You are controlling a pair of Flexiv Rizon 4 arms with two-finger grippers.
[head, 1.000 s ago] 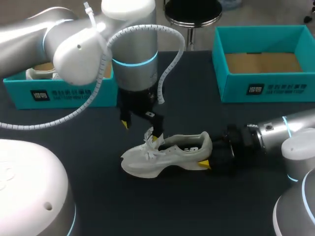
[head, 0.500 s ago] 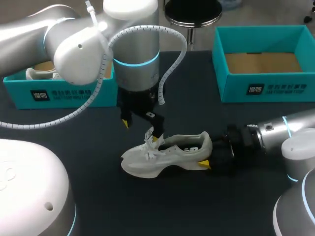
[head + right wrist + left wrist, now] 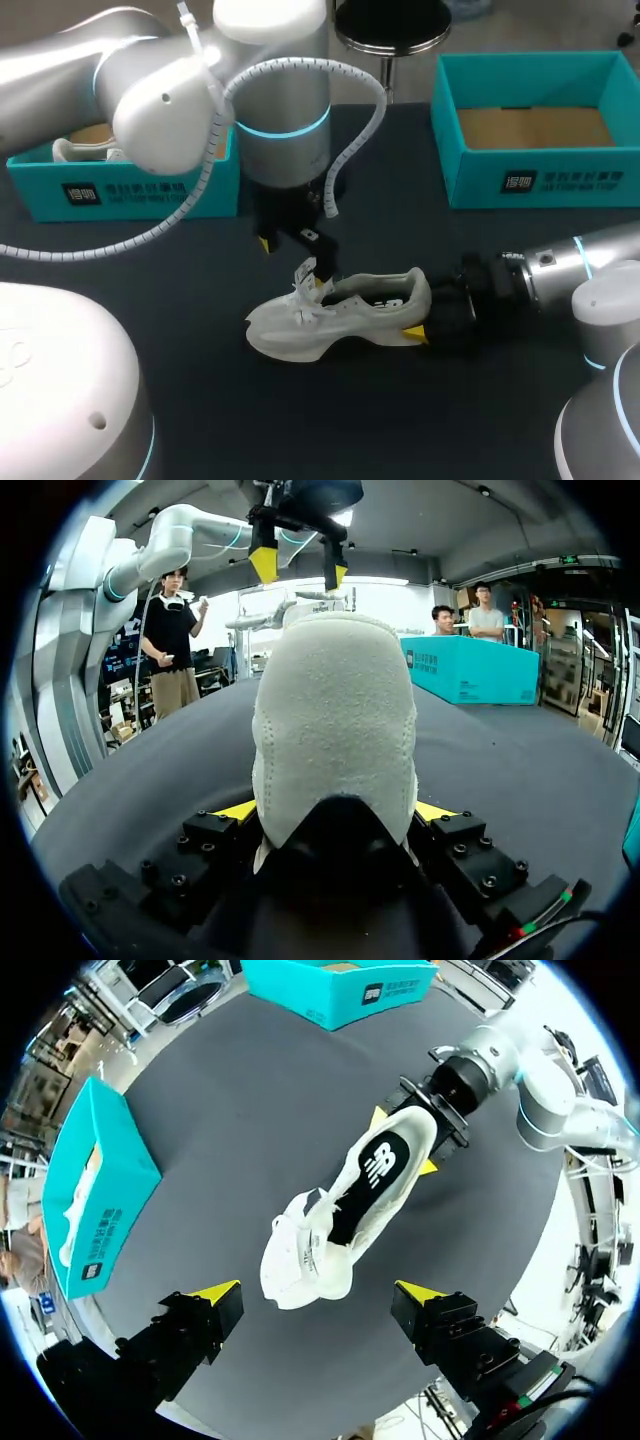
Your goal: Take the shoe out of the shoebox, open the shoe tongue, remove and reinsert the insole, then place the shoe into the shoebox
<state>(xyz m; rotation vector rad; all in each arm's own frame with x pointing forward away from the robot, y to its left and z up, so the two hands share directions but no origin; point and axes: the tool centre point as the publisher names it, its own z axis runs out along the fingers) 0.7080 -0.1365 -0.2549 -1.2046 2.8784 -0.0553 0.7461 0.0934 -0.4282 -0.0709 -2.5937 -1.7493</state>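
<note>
A white sneaker [image 3: 335, 315] lies on the dark table, toe toward my left side, its tongue and laces lifted at the front. My right gripper [image 3: 428, 322] is shut on its heel [image 3: 335, 730], one yellow-tipped finger on each side. My left gripper [image 3: 292, 262] hangs open just above the tongue and touches nothing. In the left wrist view the whole sneaker [image 3: 340, 1210] lies below the left gripper [image 3: 315, 1292], its dark insole showing, with the right gripper [image 3: 403, 1141] at the heel. From the right wrist view the left gripper [image 3: 300, 565] shows above the shoe.
An open teal shoebox [image 3: 540, 180] with a bare cardboard bottom stands at the back right. A second teal box [image 3: 120, 185] at the back left holds another white shoe. My left arm's cable loops over the table's middle.
My left gripper has shifted slightly up and to the right above the tongue. The sneaker and the right arm have not moved.
</note>
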